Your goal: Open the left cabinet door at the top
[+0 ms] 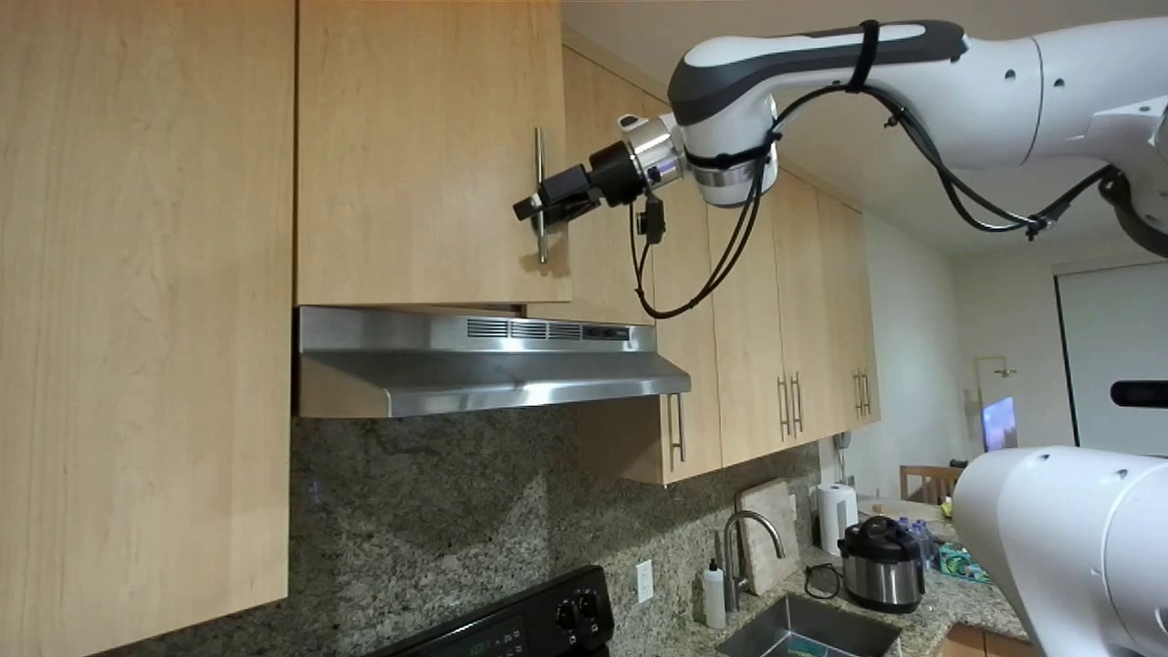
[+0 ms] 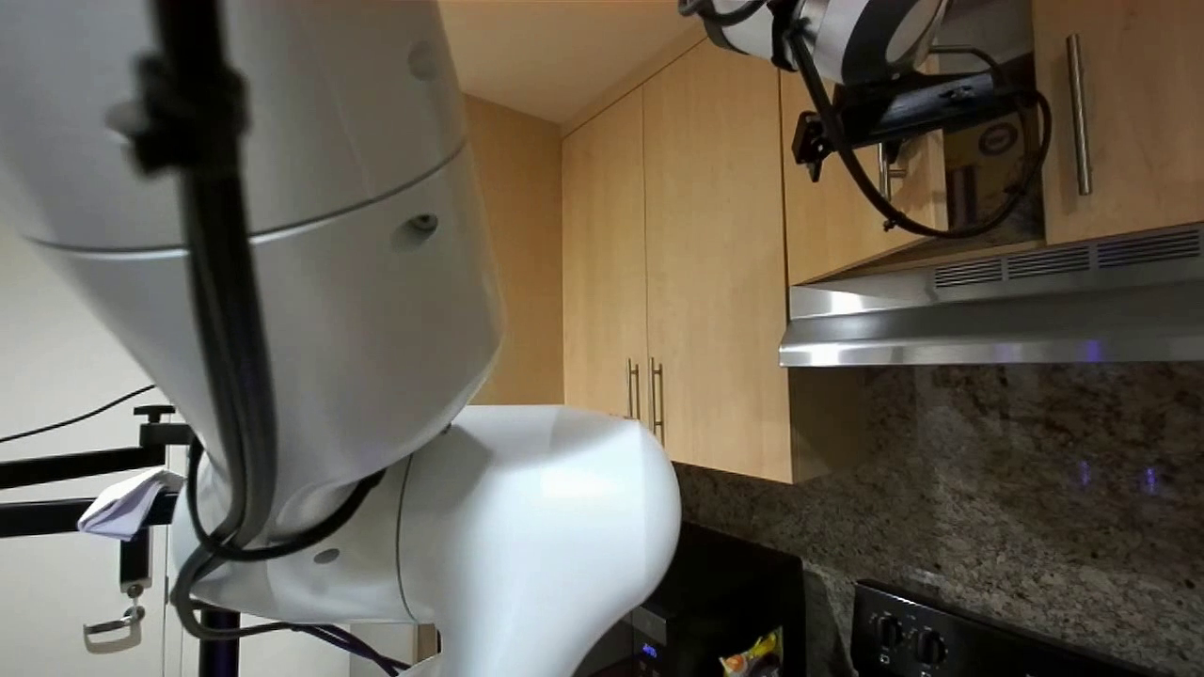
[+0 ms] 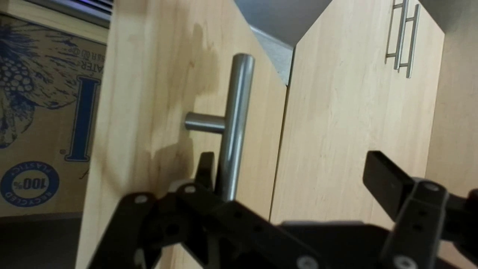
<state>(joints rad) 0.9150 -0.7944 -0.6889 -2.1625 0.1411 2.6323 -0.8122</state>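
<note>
The left cabinet door (image 1: 420, 155) is a short light-wood panel and stands partly open. Its swung-out panel also shows in an exterior view (image 2: 856, 212) and in the wrist view (image 3: 160, 82). Its vertical steel bar handle (image 3: 236, 108) shows in both exterior views (image 1: 540, 246) (image 2: 884, 174). My gripper (image 3: 295, 173) is open. In the wrist view its left finger sits between the handle and the door panel, and its right finger is well off to the right of the bar. The lower part of the handle is hidden behind the left finger. The gripper (image 1: 534, 208) is at the handle's middle.
A printed cardboard box (image 3: 44, 93) is inside the cabinet, also in an exterior view (image 2: 983, 155). The twin door (image 2: 1129, 122) is shut. A steel range hood (image 1: 493, 360) lies just below. Longer doors (image 2: 715, 235) with bar handles stand beside the open door.
</note>
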